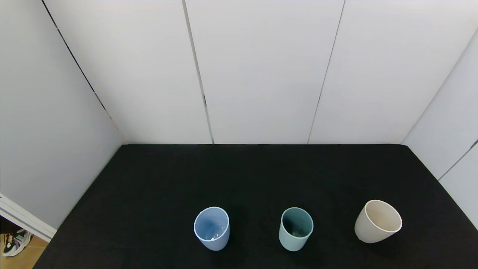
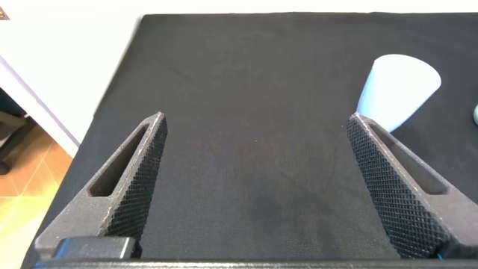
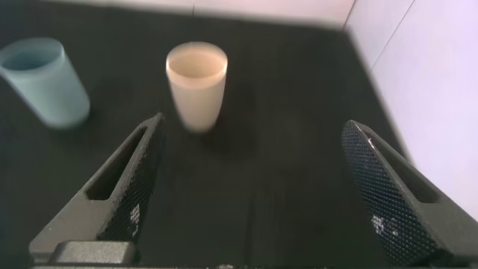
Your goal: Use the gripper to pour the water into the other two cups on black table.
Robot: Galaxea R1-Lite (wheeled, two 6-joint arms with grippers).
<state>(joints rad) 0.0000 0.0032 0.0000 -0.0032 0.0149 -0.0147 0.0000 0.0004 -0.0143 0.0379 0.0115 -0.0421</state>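
fingers (image 3: 134, 179) of both grippers spread wide, cream cup (image 3: 196, 84) ahead, untouched.

The wide matt black table (image 1: 157, 194) looks cloth-covered, with a fine woven grain. The tall light blue plastic cup (image 1: 211, 228), the smaller teal-green plastic cup (image 1: 296, 229) and the tapered cream-beige plastic cup (image 1: 377, 221) are smooth with a soft satin finish. Both the left gripper (image 2: 254, 187) and the right gripper (image 3: 250, 194) have matt black fingers with rough, knurled diamond-patterned faces. The white wall panels (image 1: 261, 67) look smooth and matt.
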